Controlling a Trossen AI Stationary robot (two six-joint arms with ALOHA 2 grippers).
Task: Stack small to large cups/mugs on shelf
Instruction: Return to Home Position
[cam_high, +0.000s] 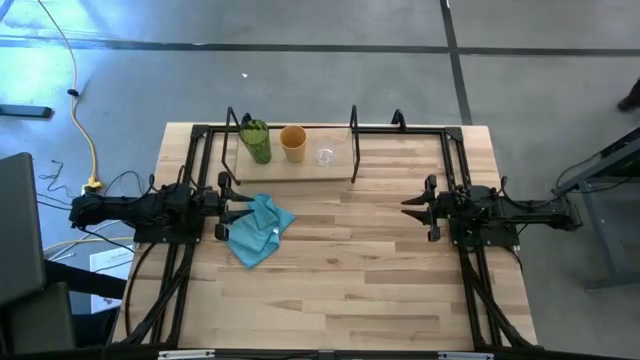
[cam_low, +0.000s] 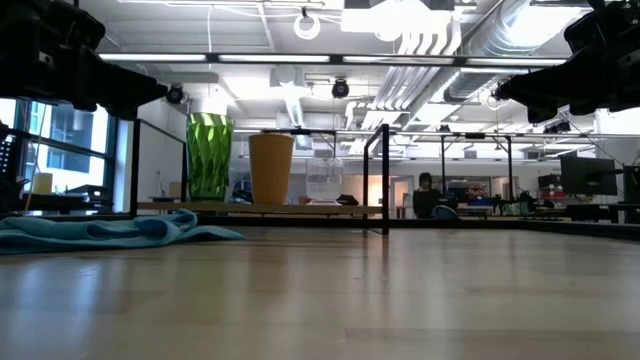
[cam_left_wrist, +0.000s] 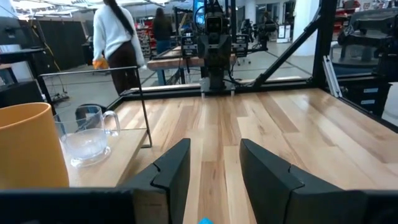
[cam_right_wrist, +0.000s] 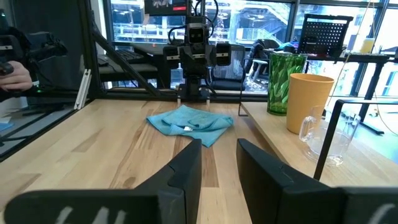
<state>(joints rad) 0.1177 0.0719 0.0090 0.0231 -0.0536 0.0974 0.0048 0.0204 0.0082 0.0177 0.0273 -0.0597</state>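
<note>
High view from above shows the wooden surface with the shelf along its far edge, set toward the left half. The left claw sits at the left side of the surface, fingers spread apart and holding nothing, just beside the blue cloth. The right claw waits at the opposite side, facing it, well apart from the cups. Its fingers are parted by a narrower gap, with nothing between them. On the shelf three cups stand upright in a row: the green tumbler on the left, the orange cup just beside it in the middle, the small glass mug on the right
</note>
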